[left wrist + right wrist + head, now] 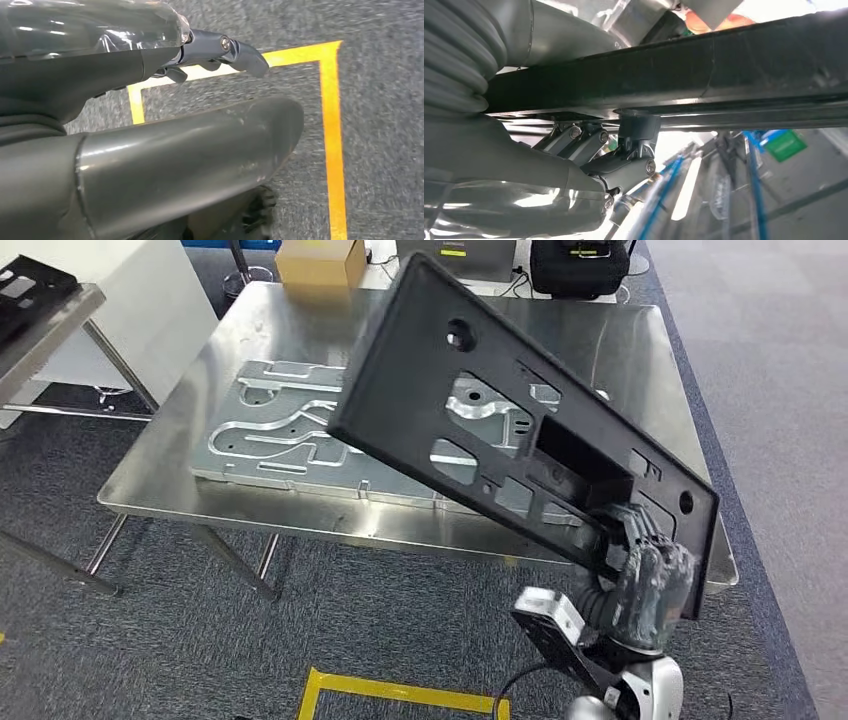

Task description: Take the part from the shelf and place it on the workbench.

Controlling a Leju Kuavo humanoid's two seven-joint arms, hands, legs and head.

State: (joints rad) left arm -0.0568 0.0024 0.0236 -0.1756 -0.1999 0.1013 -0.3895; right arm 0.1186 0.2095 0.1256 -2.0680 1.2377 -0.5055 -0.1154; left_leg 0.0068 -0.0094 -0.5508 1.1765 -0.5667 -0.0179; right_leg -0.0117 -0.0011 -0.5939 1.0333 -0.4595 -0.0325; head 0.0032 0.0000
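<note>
The part (440,390) is a large flat black plastic panel with several cut-outs. My right hand (645,575) grips it at its near lower edge and holds it tilted in the air above the steel workbench (620,350). In the right wrist view the panel's edge (724,65) runs across the picture, with my right hand (614,155) wrapped on it from beneath. My left hand (150,100) hangs over the grey carpet with nothing in it and its fingers (240,52) stretched out.
A machined aluminium plate (270,430) lies across the middle of the bench, partly under the panel. A cardboard box (320,262) and a black bag (578,265) stand beyond the bench. The shelf (40,325) stands at the far left. Yellow floor tape (400,690) lies before my feet.
</note>
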